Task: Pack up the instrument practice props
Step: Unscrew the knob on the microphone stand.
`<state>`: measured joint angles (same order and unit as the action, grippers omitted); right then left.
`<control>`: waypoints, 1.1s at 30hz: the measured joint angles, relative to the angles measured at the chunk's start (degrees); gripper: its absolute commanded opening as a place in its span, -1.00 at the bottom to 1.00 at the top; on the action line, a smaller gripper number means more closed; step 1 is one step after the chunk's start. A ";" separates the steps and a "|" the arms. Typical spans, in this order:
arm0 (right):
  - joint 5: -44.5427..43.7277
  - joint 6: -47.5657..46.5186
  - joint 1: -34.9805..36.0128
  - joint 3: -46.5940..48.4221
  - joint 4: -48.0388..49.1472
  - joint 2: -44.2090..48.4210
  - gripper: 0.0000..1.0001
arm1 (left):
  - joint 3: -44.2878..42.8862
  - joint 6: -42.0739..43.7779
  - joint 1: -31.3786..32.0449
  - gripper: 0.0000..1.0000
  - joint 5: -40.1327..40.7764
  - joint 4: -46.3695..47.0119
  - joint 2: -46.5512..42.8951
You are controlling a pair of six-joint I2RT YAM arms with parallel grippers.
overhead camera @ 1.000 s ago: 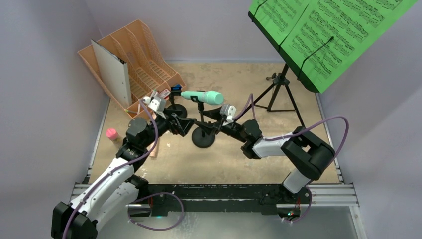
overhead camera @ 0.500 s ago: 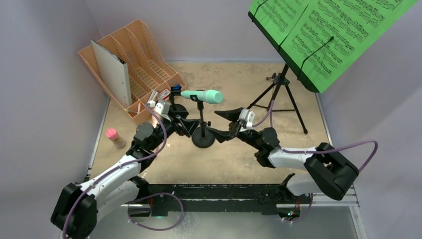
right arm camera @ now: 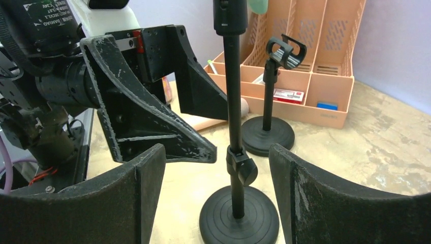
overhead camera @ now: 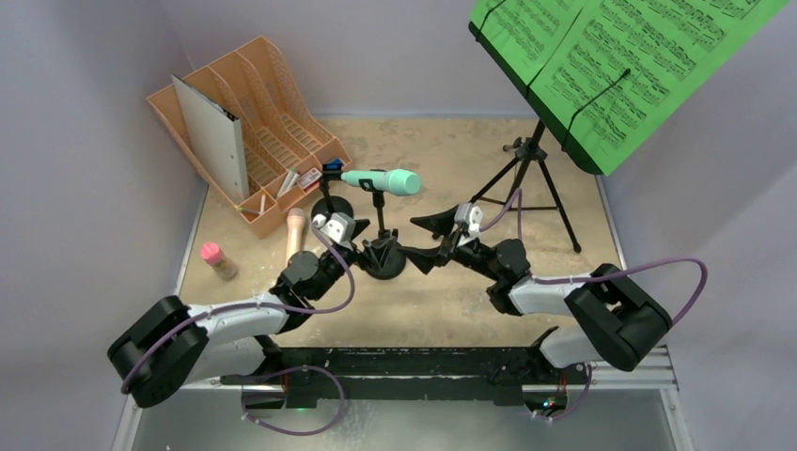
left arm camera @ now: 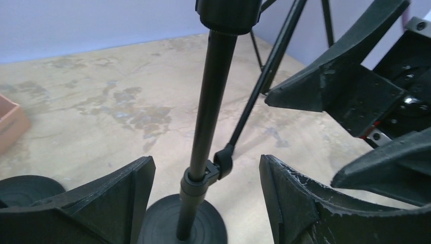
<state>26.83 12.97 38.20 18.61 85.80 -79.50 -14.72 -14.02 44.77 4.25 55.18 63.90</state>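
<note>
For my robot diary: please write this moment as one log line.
left end effector: open, around clip pole | right end effector: open, short of same pole | teal microphone: atop pole

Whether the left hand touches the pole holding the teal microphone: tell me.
Apart. The left wrist view shows the pole standing inside the open left hand, gaps on both sides.

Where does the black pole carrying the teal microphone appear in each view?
Top external: the pole stands in the middle of the table, with the teal microphone clipped on top.
Left wrist: the pole is upright in the centre, between the fingers of the open left gripper.
Right wrist: the pole is upright in the centre, beyond the fingers of the open right gripper.
Shared landmark: the orange file rack, top left from above, at the left edge for the left wrist, upper right for the right wrist.
</note>
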 measured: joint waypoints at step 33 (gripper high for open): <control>3.82 -6.12 -0.72 6.29 -12.98 -6.43 0.36 | -2.27 8.74 2.10 -1.00 5.62 20.31 14.38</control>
<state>30.65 6.85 37.47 24.91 72.82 -85.93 -16.99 -5.28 46.87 9.87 75.48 78.28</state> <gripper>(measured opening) 0.694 0.169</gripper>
